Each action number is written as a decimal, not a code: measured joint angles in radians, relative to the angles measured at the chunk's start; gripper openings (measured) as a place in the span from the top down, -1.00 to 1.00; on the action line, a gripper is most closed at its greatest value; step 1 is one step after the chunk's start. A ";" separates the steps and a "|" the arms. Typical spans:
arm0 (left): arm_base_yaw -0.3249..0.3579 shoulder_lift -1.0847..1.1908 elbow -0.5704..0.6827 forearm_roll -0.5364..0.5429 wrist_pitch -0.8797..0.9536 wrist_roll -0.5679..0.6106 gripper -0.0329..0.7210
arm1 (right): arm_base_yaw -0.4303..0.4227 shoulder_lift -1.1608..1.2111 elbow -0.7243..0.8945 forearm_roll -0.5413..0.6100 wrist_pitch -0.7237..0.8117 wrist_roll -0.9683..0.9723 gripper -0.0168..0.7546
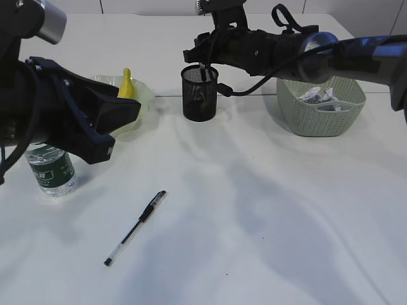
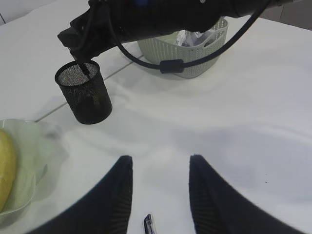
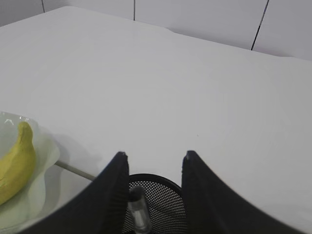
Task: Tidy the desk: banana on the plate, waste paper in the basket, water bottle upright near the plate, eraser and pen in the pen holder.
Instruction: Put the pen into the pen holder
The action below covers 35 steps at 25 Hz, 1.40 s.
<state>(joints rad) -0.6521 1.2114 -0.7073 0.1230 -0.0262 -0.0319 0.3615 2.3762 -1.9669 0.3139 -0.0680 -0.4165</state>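
1. Banana (image 1: 127,84) lies on the pale green plate (image 1: 145,95) at about ten o'clock on the white table (image 1: 267,210) in the exterior view; both wrist views show its yellow body resting inside the plate's rim.
2. Pen holder (image 1: 200,93), a black mesh cup, stands near twelve o'clock, between the plate and the basket (image 1: 321,107), apart from both.
3. Right gripper (image 3: 155,171) hangs just above the holder's mouth; its two dark fingers are spread, with a gap between them. A slim, pale, pen-like object (image 3: 138,212) stands inside the cup below the left finger, not pinched; what it is cannot be told for sure.
4. Basket, a light green woven tub at two o'clock, holds crumpled waste paper (image 1: 318,95).
5. Water bottle (image 1: 53,170) stands upright at nine o'clock, at seven to eight o'clock of the plate, partly hidden behind the left arm.
6. Pen (image 1: 135,228), black with a clear barrel, lies flat on the table at seven o'clock, slanted from lower left to upper right, well apart from the holder.
7. Left gripper (image 2: 160,195) hovers over bare table with its fingers spread and nothing between them; the pen's tip shows just below the gap, at six o'clock in the left wrist view.
8. Eraser cannot be made out for sure; whether it is the slim object in the pen holder cannot be told.
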 joint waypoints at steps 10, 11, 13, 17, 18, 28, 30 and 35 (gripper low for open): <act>0.000 0.000 0.000 0.000 0.000 0.000 0.18 | 0.000 0.000 0.000 -0.006 0.042 0.000 0.22; 0.000 0.000 0.000 0.000 0.000 0.000 0.18 | 0.000 0.000 0.000 -0.013 0.055 0.000 0.21; 0.000 0.000 0.000 0.000 0.000 0.000 0.18 | 0.000 -0.006 0.000 -0.026 0.091 0.000 0.21; 0.000 0.000 0.000 0.000 0.000 0.000 0.18 | 0.000 -0.048 0.000 -0.033 0.162 0.000 0.20; 0.000 0.000 0.000 0.000 0.000 0.000 0.18 | 0.000 -0.061 0.000 -0.035 0.178 0.000 0.20; 0.000 0.000 0.000 0.000 0.000 0.000 0.18 | 0.000 -0.195 0.000 -0.034 0.421 0.000 0.20; 0.000 0.000 0.000 0.000 0.000 0.000 0.18 | 0.000 -0.223 0.000 -0.020 0.471 0.000 0.20; 0.000 0.000 0.000 0.000 0.000 0.000 0.18 | 0.000 -0.282 0.000 0.001 0.607 0.000 0.20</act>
<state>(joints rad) -0.6521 1.2114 -0.7073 0.1230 -0.0262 -0.0319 0.3615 2.0938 -1.9669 0.3150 0.5394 -0.4161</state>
